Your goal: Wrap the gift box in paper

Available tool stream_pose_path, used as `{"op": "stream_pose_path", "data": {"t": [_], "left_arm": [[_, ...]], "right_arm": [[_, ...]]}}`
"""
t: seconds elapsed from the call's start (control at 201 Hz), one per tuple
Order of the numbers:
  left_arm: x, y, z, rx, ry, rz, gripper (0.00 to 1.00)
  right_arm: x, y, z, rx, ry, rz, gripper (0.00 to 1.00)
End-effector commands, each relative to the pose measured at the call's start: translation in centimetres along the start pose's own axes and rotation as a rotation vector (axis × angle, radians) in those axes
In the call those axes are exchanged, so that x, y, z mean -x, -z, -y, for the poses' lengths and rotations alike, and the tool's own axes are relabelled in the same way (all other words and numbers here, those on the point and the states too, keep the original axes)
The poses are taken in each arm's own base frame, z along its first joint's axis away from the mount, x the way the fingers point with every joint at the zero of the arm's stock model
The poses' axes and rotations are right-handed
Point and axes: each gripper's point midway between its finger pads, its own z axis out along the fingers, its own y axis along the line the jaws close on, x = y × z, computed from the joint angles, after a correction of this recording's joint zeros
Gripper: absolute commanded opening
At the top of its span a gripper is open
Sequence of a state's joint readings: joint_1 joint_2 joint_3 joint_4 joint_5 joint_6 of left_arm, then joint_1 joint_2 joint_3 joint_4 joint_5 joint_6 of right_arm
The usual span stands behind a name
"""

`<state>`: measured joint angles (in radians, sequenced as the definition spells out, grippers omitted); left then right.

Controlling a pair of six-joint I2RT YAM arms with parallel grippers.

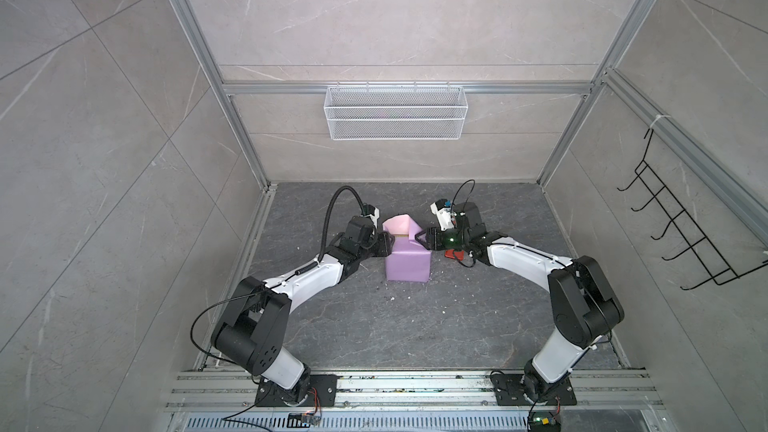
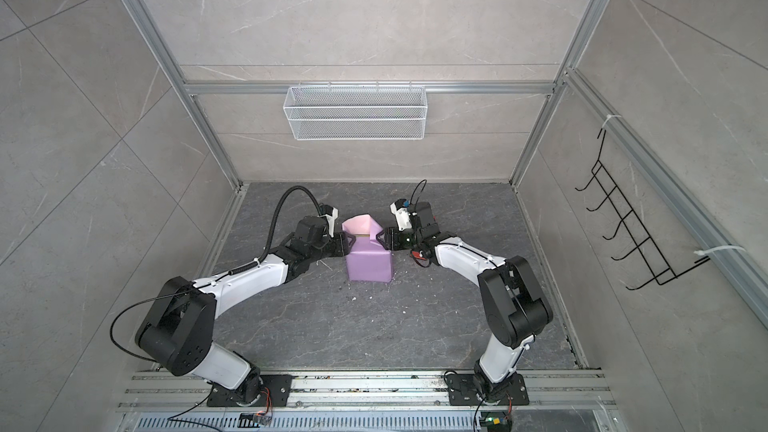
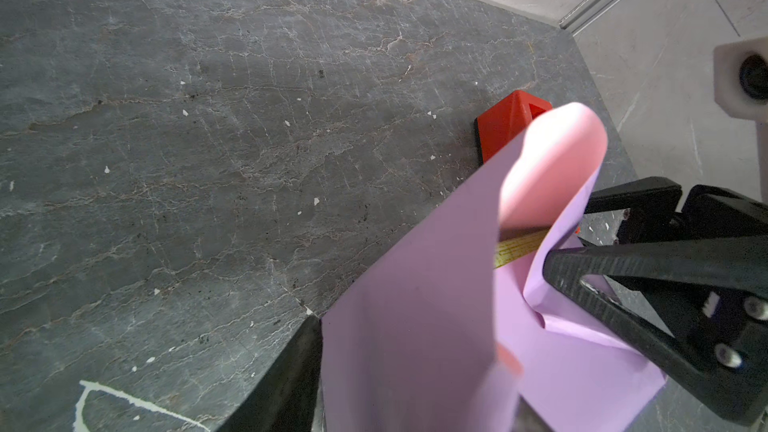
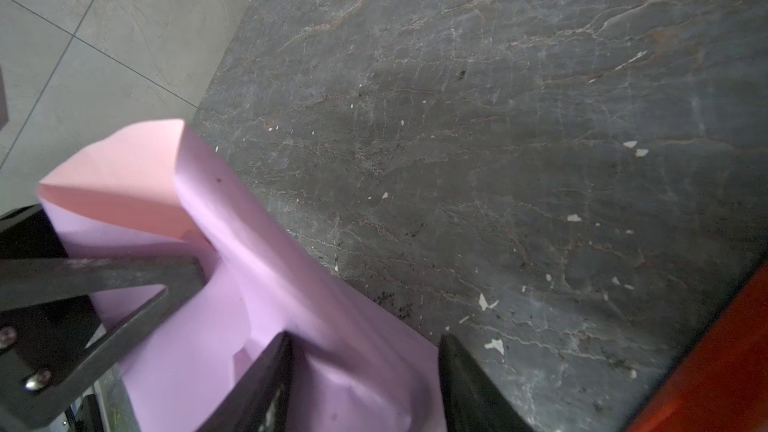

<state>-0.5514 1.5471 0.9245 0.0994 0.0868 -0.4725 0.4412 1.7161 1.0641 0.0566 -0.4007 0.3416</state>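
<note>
Both top views show the gift box (image 1: 400,236) in the middle of the tabletop (image 1: 415,326), nearly all covered by the paper (image 1: 406,261); the lilac side faces out, and pink lining shows where the top end stands open; only a thin olive strip of box shows inside that mouth. The parcel stands upright on the tabletop, and the open end faces up; the next move turns on this, since the loose flaps rise between the two tools. The left tool (image 1: 385,243) sits at the mouth's left side and the right tool (image 1: 419,238) at its right, both about equally near. The right wrist view shows the right tool's jaws apart with a lilac fold between them, not pinched; the left tool's jaws seem parted too, though one finger is hidden behind the sheet. A red tape dispenser (image 1: 451,254) lies beside the right arm's wrist. By this, the body wrap looks done; the top flaps want folding inward next.
</note>
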Motion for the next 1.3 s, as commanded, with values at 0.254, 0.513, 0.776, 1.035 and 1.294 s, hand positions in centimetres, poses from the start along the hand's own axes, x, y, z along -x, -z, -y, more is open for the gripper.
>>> {"op": "stream_pose_path", "data": {"t": [0.254, 0.513, 0.776, 1.035, 1.294], "left_arm": [[2.6, 7.2, 2.2, -0.067, -0.029, 0.142, 0.77], [2.2, 11.1, -5.0, 0.050, 0.225, 0.165, 0.77], [1.1, 7.8, -6.4, 0.019, 0.312, 0.043, 0.75], [1.8, 5.1, -2.4, -0.117, 0.244, -0.009, 0.74], [2.1, 3.4, -0.3, -0.175, 0.216, -0.029, 0.75]], "right_arm": [[-4.8, 0.1, 2.3, -0.084, -0.042, -0.082, 0.58], [-4.6, 0.2, 1.9, -0.080, -0.016, -0.070, 0.58], [-4.6, 0.1, 1.8, -0.079, -0.006, -0.068, 0.58], [-4.6, 0.2, 1.8, -0.081, -0.004, -0.069, 0.58], [-4.8, 0.2, 1.7, -0.080, -0.002, -0.071, 0.58]]}}
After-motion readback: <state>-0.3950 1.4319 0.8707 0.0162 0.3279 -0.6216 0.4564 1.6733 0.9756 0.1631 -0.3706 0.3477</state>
